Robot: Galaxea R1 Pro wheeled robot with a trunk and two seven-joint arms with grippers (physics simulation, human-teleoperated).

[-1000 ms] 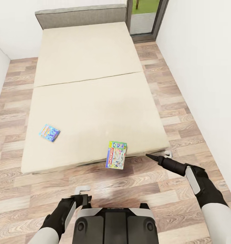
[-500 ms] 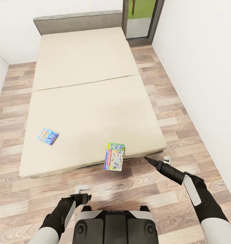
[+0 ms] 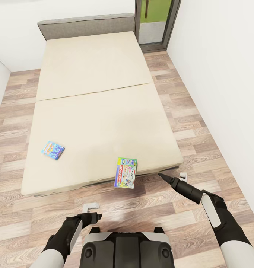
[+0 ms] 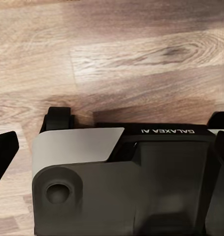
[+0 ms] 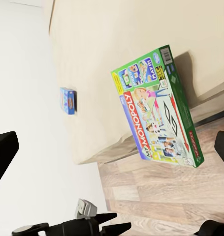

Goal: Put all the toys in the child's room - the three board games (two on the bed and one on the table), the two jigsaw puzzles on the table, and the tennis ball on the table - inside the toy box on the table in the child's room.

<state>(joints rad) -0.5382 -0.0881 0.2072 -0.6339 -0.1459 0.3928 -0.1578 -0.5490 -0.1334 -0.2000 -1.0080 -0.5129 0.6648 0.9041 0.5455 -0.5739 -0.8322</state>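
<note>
Before us in the head view lies a wide bed (image 3: 101, 111) with a cream mattress split by a seam across its middle and a grey headboard (image 3: 86, 25) against the far white wall. Wood-plank floor (image 3: 186, 111) runs around it, a white wall stands on the right, and a dark-framed glass door (image 3: 155, 22) at the far corner shows green outside.

We count two board games on the bed. One is the Monopoly box (image 3: 126, 172), white, blue and green with a red logo, overhanging the near edge of the mattress and tilted down toward the floor; our right wrist view shows its printed face (image 5: 158, 108) clearly. The other is a light-blue box (image 3: 53, 149), lying flat near the left side of the mattress, well apart from the first.

Our right tool (image 3: 161, 175) reaches toward the bed's near corner, beside the Monopoly box but apart from it, its fingers spread wide and holding nothing. Our left tool (image 3: 92, 210) hangs low by the robot's base (image 3: 127, 247), its fingers parted and empty.
</note>
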